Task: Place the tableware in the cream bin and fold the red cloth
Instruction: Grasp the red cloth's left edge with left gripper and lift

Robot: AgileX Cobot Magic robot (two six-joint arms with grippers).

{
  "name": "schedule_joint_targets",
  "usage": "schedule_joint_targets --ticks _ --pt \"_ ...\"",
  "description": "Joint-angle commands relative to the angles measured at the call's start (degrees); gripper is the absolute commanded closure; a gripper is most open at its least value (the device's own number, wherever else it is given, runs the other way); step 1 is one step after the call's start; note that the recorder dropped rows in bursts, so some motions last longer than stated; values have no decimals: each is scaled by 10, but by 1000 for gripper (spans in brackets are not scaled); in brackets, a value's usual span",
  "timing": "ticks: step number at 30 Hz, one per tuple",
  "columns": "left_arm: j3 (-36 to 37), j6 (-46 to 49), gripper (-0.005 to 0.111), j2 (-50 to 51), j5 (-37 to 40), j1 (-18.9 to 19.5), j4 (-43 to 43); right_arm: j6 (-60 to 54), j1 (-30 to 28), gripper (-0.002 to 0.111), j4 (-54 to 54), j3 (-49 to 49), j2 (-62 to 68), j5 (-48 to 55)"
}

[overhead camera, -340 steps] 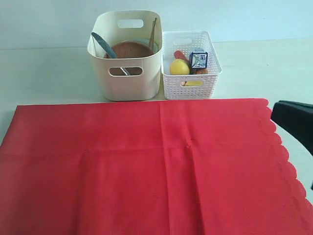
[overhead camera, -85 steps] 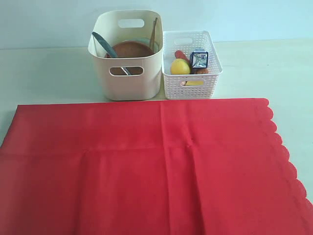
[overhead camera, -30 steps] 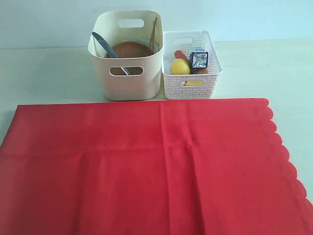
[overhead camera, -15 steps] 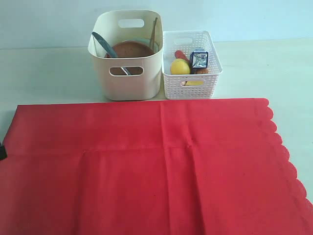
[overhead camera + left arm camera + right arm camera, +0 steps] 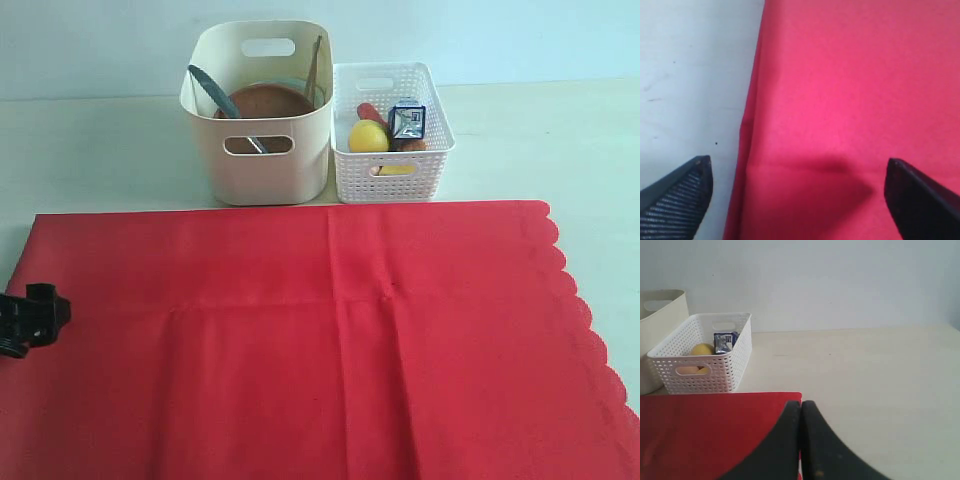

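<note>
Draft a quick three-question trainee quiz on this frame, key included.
1. True or false: the large bright red fabric cloth lies flat, unfolded.
2. The left gripper is: A open, B shut on the cloth, C out of view?
3. Fill in: the round yellow lemon sits in the white perforated plastic ____.
Key: 1 true; 2 A; 3 basket.

On the table (image 5: 100,150), in front: cloth (image 5: 300,340). Behind it, bin (image 5: 262,180) on the left, basket (image 5: 395,182) just beside, right. In the bin: plate (image 5: 268,100).
</note>
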Motion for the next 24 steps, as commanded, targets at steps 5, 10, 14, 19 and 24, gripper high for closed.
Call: schedule_joint_targets --ticks 5,10,14,19,24 --pt "-10 4 50 22 -12 -1 -3 -2 -4 108 -1 3 -4 -7" --pt "-10 -10 102 23 -13 -1 -3 -2 -4 108 -1 3 -4 -15" --pt "-11 -31 106 17 -13 -1 -3 36 -4 108 53 3 -4 -52" --pt "-26 -9 107 -35 38 17 -3 50 -4 108 136 3 -4 -111" --pt "-57 29 107 -118 135 51 -3 46 -4 108 150 3 -4 -85"
